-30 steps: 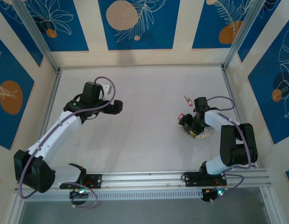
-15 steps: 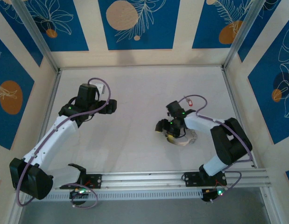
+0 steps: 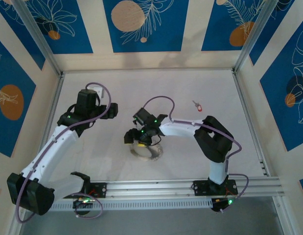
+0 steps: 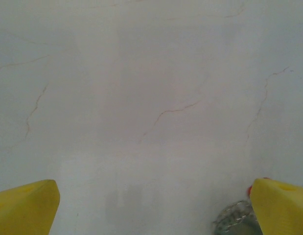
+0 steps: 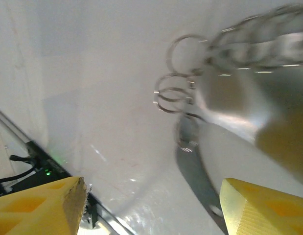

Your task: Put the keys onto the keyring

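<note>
The keyring [image 3: 152,154], a silvery loop, lies on the white table just left of centre. My right gripper [image 3: 139,141] hangs over its left edge. In the right wrist view the yellow fingers [image 5: 41,205] stand wide apart with bare table between them. Blurred chain links [image 5: 254,39], small split rings [image 5: 173,93] and a broad silvery band [image 5: 229,112] run toward the right finger. One of the keys [image 3: 196,104], with a red tag, lies alone at the back right. My left gripper [image 3: 113,111] is open over bare table, with a scrap of chain [image 4: 233,220] and a red speck [image 4: 249,190] by its right finger.
Low walls and aluminium posts [image 3: 244,54] close in the table on three sides. The rail [image 3: 156,187] with both arm bases runs along the near edge. The right arm [image 3: 190,128] stretches leftward across the middle of the table.
My right arm has swung from the right side to left of centre, and the silvery loop has travelled with it. The red-tagged key stayed at the back right. The left gripper drifted slightly left.
</note>
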